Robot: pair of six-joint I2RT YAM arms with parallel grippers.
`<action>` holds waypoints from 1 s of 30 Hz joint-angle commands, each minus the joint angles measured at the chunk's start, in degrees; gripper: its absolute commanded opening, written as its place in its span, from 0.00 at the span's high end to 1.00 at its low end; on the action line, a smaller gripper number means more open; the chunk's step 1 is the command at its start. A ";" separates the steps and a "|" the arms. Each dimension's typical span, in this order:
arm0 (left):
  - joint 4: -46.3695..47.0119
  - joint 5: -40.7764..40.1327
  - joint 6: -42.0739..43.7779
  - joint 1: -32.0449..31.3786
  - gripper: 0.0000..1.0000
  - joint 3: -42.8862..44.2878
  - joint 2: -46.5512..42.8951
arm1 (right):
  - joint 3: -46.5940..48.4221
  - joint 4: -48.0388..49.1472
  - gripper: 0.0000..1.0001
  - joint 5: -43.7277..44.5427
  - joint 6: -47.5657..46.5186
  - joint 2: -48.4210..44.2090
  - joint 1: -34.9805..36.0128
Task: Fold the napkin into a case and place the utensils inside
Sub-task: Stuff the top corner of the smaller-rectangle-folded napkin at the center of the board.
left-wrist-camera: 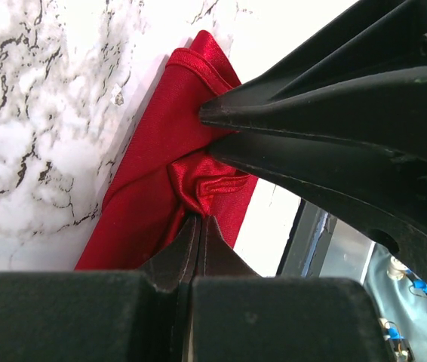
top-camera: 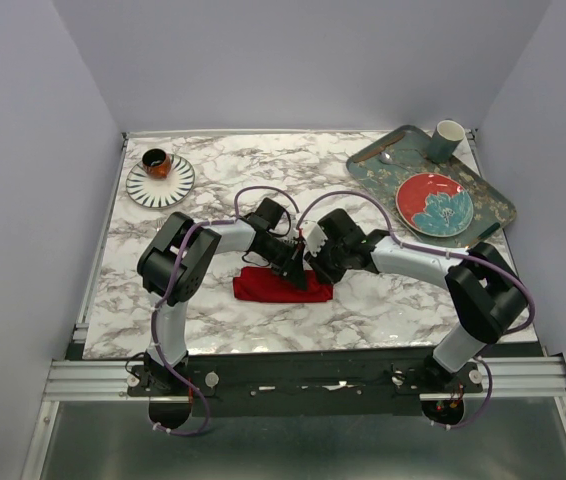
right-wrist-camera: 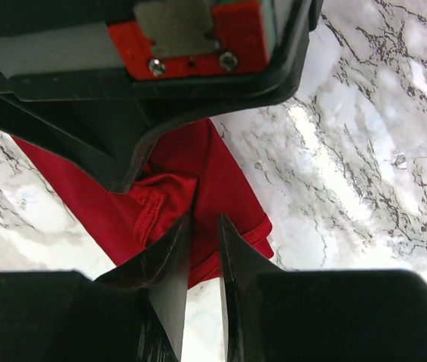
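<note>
The red napkin lies folded into a short strip on the marble, near the front middle. It also shows in the left wrist view and the right wrist view. My left gripper is shut on a bunched pinch of its top layer. My right gripper hovers tip to tip with the left one over the cloth. Its jaws stand a little apart with nothing between them. A slim pale utensil lies on the far tray; I cannot tell which one it is.
A teal tray at the back right holds a red patterned plate, a teal cup and a brown-handled utensil. A striped saucer with a dark cup sits at the back left.
</note>
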 commanded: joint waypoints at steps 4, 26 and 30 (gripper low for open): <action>0.21 -5.06 1.16 0.41 1.00 -0.55 2.83 | 1.66 -0.92 0.81 3.85 -0.43 1.08 0.65; 1.53 -2.95 -2.79 -0.11 1.00 1.29 0.11 | 0.78 -0.13 0.99 2.10 2.29 -3.31 0.65; 3.63 -2.16 -5.34 -0.46 1.00 1.47 -0.86 | 0.69 -0.04 0.99 1.84 2.21 -3.23 0.65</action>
